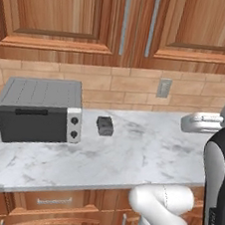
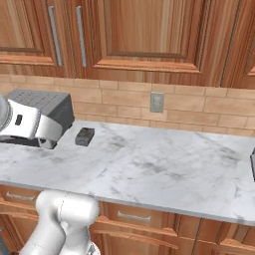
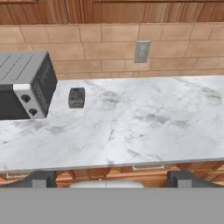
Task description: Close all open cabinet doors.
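Left base view shows the cabinet doors [image 1: 57, 12] hanging above the counter, reddish-brown wood with a framed recessed panel and long vertical silver bar handles [image 1: 125, 23] meeting at the centre seam; the pair seen here look flush with their frames, so any open door probably lies outside these pictures. A door of this kind should handle as a stiff, fairly light slab swinging on side hinges: no need to grasp it, a flat push on the panel or on the edge away from the hinges ought to close it, and the smooth bar handle is the place to hook or pinch if it must be pulled. Below the doors run a tan tile backsplash with a grey wall outlet [image 1: 163, 88], then a white marble counter [image 1: 128, 157] carrying a grey toaster oven [image 1: 38, 110] at the left and a small dark block [image 1: 104, 125] just beside it. The arm is folded low in front of the counter, its hand held level and pointing at the wall, well below the doors. In the hand view the gripper [image 3: 111, 179] has its two dark fingertips [image 3: 39, 178] standing wide apart, holding nothing.
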Available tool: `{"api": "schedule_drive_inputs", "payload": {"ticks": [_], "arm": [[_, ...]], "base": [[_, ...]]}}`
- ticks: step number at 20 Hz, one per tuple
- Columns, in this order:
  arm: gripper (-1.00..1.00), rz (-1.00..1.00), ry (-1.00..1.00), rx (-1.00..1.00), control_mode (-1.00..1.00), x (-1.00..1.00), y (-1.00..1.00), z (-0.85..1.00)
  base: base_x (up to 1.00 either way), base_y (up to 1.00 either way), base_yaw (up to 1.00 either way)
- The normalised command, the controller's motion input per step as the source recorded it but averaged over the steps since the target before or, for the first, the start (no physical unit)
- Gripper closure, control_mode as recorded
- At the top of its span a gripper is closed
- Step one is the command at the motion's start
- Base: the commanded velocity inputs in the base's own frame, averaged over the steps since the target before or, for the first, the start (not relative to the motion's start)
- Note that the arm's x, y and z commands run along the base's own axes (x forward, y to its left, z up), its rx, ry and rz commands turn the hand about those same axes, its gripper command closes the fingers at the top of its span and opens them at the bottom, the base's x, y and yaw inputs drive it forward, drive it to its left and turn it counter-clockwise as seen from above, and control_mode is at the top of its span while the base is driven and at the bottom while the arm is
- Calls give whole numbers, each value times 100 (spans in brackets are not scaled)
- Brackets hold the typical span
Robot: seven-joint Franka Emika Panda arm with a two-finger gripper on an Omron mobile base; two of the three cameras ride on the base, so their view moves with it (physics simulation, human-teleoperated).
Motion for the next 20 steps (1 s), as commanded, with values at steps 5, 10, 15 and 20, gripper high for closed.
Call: {"api": "schedule_drive_inputs", "payload": {"ticks": [5, 10, 15, 20], "arm": [[-100, 0, 0, 0, 100, 0, 0, 0], [-100, 0, 0, 0, 100, 0, 0, 0], [-100, 0, 0, 0, 100, 0, 0, 0], [-100, 0, 0, 0, 100, 0, 0, 0]], "base": [[-76, -97, -4], [-59, -100, -4], [-31, -100, -4], [-2, -100, -1]]}}
